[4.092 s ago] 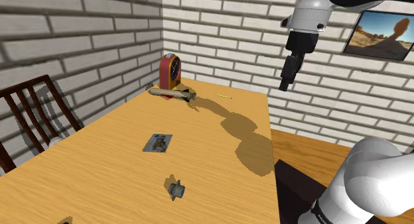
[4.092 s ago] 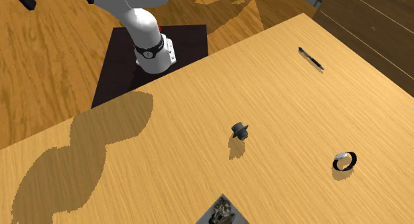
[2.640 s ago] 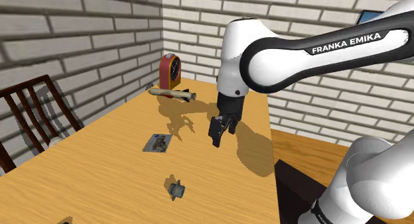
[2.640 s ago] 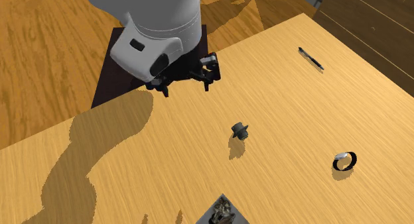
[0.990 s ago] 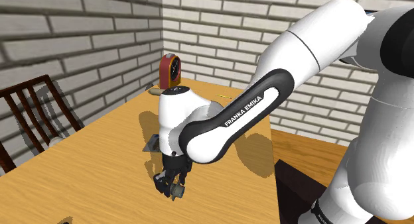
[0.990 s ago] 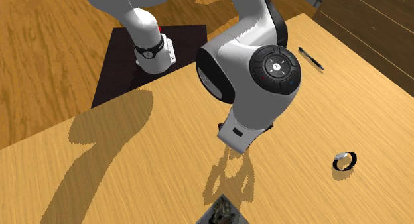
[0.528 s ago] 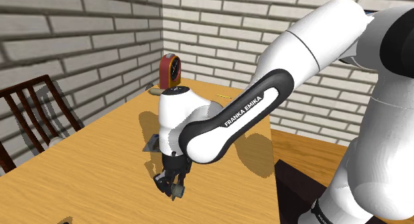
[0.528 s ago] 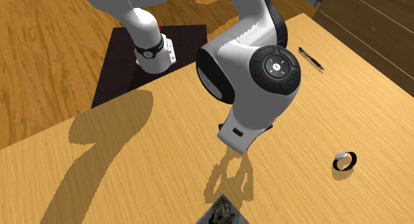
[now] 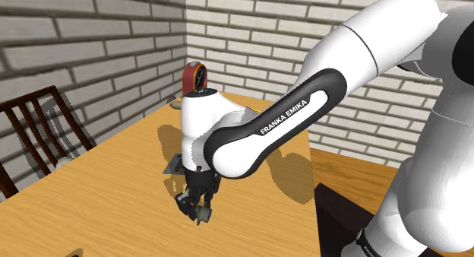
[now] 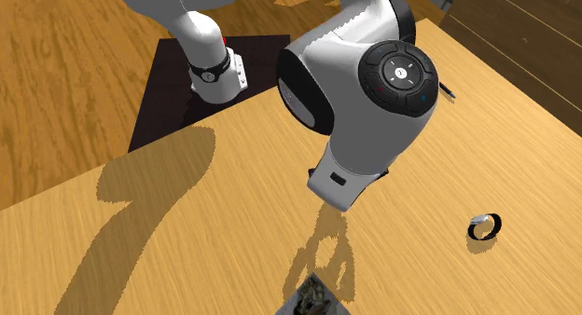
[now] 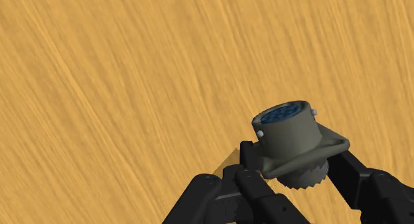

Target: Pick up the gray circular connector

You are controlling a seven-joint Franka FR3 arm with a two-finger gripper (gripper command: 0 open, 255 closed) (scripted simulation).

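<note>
In the shoulder view the hand hung low over the wooden bench, fingers closed round the gray circular connector, seemingly ready to carry it up. Brick walls and a chair stood behind. In the second exterior view the arm leaned over the bench, with plank floor beside it. In the wrist view both fingers pinched the connector's flange, probably a secure hold.

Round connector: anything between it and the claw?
Nothing visible stands between them. In the wrist view the grey-olive round connector sits right between the fingers of the black claw, which clasp its flanged base on both sides. Beyond it lies the wooden table.
</note>
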